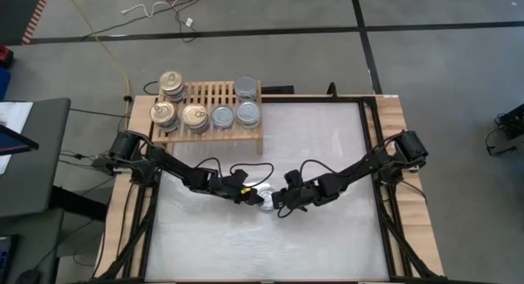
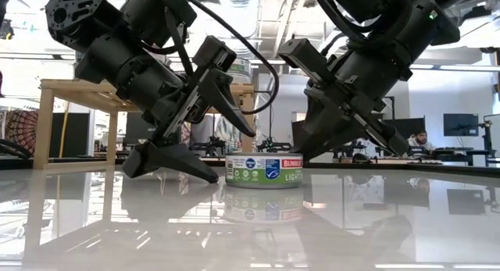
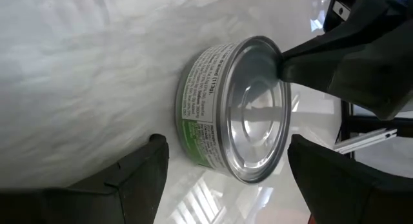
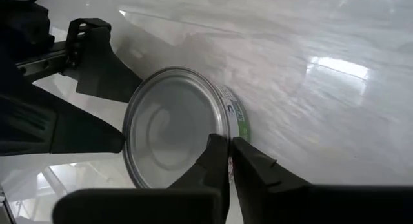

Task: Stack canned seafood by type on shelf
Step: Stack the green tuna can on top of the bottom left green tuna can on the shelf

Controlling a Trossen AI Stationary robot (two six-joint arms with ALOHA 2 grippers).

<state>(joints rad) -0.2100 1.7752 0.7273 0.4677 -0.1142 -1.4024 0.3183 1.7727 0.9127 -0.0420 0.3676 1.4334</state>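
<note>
Left wrist view: the left gripper point(image 3: 226, 175) stands with its fingers apart, straddling the can point(image 3: 235, 117) without closing on it. The right gripper point(image 4: 229, 156) has its fingers nearly together, pinched on the can's rim at the side away from the left arm. In the low view the can point(image 2: 263, 170) sits flat on the white tabletop point(image 2: 406, 224), between the two grippers, well apart from the shelf point(image 1: 214, 120).

Handling judgement: the can is rigid metal, short and round, probably dense for its size. The plain silver top and glossy label wall look slippery. A rim pinch is narrow and may let it pivot; a span across the full side wall should hold better.

The shelf already carries gold-topped cans point(image 1: 172, 83) at one end and silver-topped cans point(image 1: 247, 112) at the other.
</note>
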